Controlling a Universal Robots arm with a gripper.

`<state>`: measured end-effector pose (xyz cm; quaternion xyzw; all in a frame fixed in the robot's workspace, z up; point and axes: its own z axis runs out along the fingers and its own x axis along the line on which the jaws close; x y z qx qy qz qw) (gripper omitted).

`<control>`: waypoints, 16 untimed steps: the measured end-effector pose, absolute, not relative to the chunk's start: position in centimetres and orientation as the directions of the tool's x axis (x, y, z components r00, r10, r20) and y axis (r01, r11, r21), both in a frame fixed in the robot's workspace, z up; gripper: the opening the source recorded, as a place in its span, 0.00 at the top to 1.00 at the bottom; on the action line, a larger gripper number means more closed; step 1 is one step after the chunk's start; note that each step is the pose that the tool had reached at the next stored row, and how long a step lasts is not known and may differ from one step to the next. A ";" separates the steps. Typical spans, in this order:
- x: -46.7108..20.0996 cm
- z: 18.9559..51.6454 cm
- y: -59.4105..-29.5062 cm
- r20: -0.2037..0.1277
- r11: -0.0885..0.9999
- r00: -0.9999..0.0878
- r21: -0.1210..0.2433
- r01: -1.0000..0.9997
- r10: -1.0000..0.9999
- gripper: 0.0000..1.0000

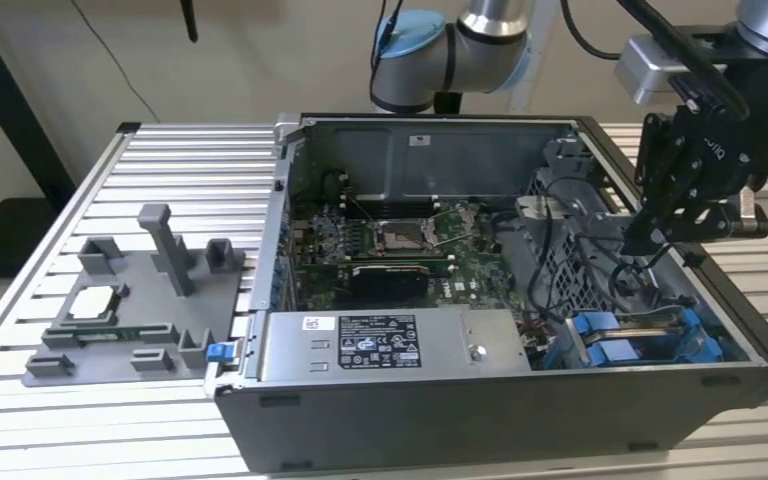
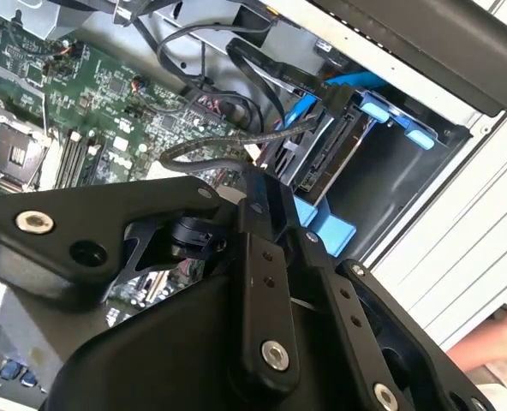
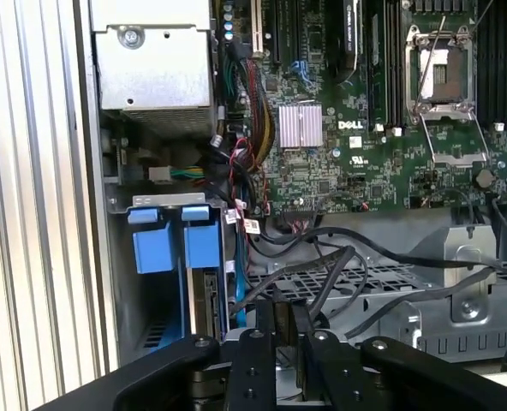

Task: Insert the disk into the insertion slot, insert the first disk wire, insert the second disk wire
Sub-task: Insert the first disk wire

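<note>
An open grey steel computer case [image 1: 491, 420] lies on its side on a ribbed aluminium table [image 1: 157, 440] in front of a plain beige wall [image 1: 264, 60]. A black stand post [image 1: 4, 90] rises at the exterior view's left. On the slats to the exterior view's left of the case is a grey plastic parts fixture [image 1: 131, 320] holding a square silver processor chip [image 1: 93, 303].

Over the case's corner at the exterior view's right, the arm's black linkage gripper [image 1: 642, 240] hangs inside the chassis, above the drive cage. Its fingers [image 2: 253, 248] are drawn together. A black braided wire [image 2: 211, 150] runs up to their tips, and it cannot be told whether they pinch it.

The silver-grey hard disk in its bright blue plastic carrier [image 3: 206, 304] stands on edge inside the grey sheet-metal insertion slot [image 3: 121, 282]. In the first wrist view, two blue tabs [image 3: 155, 244] sit at the bay's mouth. In the second wrist view, the disk's [image 2: 335, 158] connector edge faces the gripper [image 2: 258, 184], with a flat black wire [image 2: 262, 73] and a thin blue wire [image 2: 301, 107] reaching that edge. Whether either is plugged in cannot be told.

The green motherboard [image 1: 384, 240] with its bare processor socket [image 3: 442, 73] fills the case floor. A silver power supply box with a white label [image 1: 384, 345] sits along the near wall, just beside the slot [image 1: 584, 322] in the exterior view.
</note>
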<state>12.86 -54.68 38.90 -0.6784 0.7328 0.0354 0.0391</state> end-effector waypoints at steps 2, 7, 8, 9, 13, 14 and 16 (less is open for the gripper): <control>12.9 38.9 -54.7 -0.106 0.077 -0.077 -0.001 -0.997 -0.991 1.00; 12.9 38.9 -54.8 -0.105 0.077 -0.077 -0.001 -0.997 -0.991 1.00; 12.9 38.9 -54.8 -0.105 0.077 -0.077 -0.001 -0.997 -0.991 1.00; 12.9 38.9 -54.8 -0.105 0.077 -0.077 -0.001 -0.997 -0.991 1.00; 12.9 38.8 -55.0 -0.105 0.077 -0.077 -0.001 -0.997 -0.992 1.00; 12.9 38.8 -55.1 -0.104 0.077 -0.077 -0.001 -0.997 -0.992 1.00; 12.9 38.7 -55.3 -0.103 0.077 -0.077 -0.001 -0.997 -0.992 1.00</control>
